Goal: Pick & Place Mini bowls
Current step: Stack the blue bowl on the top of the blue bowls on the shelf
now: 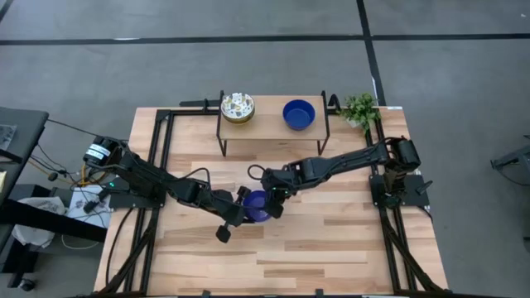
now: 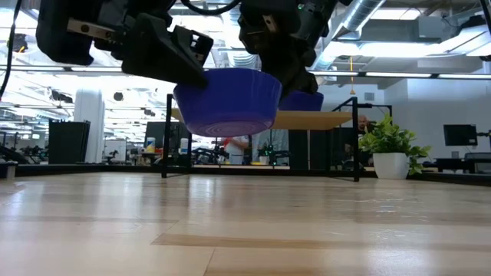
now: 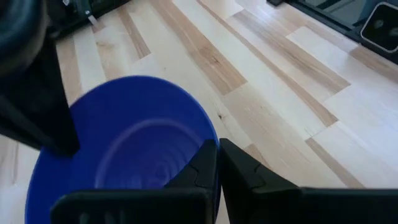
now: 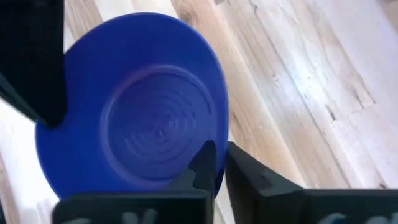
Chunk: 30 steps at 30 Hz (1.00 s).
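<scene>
Mid-frame, above the counter, we've got both sets of fingers pinching the blue bowl: left fingers on its left rim, right fingers opposite.

Held aloft, a solid glossy blue bowl. On the pale wood shelf, another blue bowl and a cream, multicolour-speckled bowl. Nearby, a green plant.

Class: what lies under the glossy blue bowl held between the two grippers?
Only clear air and bare wooden tabletop lie beneath the glossy blue bowl. Left gripper and right gripper pinch its rim; nothing hidden.
</scene>
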Available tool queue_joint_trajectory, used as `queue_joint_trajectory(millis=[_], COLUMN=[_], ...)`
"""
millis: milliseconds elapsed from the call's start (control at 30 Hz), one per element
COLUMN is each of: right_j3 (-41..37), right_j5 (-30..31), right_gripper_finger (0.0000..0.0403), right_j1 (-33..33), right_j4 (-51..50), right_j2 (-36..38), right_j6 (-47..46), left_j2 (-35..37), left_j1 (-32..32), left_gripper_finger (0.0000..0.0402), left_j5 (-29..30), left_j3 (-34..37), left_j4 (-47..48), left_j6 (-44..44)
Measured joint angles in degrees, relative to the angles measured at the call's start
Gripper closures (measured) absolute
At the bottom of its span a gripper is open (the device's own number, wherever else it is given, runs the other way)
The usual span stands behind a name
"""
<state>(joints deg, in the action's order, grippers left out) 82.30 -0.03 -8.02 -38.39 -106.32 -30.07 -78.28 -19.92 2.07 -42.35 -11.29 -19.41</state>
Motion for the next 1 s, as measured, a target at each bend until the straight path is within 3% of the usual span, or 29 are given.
queue_joint_trajectory(millis=[133, 267, 500, 700, 1000], right_j3=[0.0, 0.0, -0.1, -0.1, 0.0], right_j5=[-0.1, -0.7, -2.1, -1.7, -2.1], right_gripper_finger=[0.0393, 0.0399, 0.0402, 0.0403, 0.0403], right_j1=[0.0, 0.0, 0.3, 0.3, 0.2], right_j4=[0.0, 0.3, -0.8, -1.9, -8.8], right_j2=[0.0, 0.0, 0.0, 0.1, 0.9], right_j6=[0.7, 1.2, 2.2, 2.5, 3.6], left_j2=[0.0, 0.0, -1.0, -1.0, -0.9], left_j1=[0.0, 0.1, -0.1, 0.0, 0.1], left_gripper_finger=[0.0391, 0.0385, 0.0332, 0.0289, 0.0286], left_j5=[-0.2, -4.0, -5.5, -5.1, -2.7], left_j3=[0.0, -0.1, 0.0, 0.0, 0.0], left_j4=[-0.5, -0.9, -1.2, -1.6, -1.1], left_j6=[0.0, 0.2, 2.0, 3.0, 3.4])
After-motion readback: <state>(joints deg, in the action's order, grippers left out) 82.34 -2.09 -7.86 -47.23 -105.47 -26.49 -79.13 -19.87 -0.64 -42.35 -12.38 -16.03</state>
